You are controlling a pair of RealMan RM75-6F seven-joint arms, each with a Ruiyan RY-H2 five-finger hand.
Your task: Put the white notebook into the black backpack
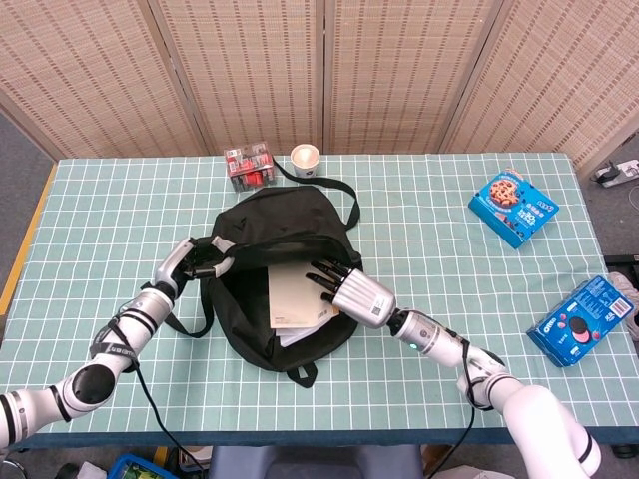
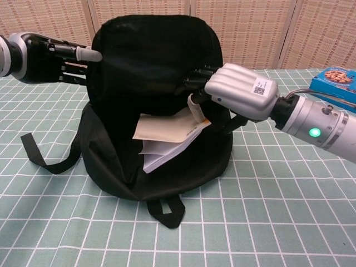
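Inside the floppy black fabric backpack (image 1: 285,254) mouth, our right robot hand (image 2: 233,92) pinches the white paper notebook (image 2: 167,130); our left robot hand (image 1: 200,261) grips the rim, which could slip and collapse shut.

Left hand (image 2: 53,55) cut off at chest view's left edge; fingertips lost behind black backpack (image 2: 156,67) rim. White notebook (image 2: 167,133) lower pages sunk in bag. Right hand (image 2: 236,92) fingertips hidden inside opening.
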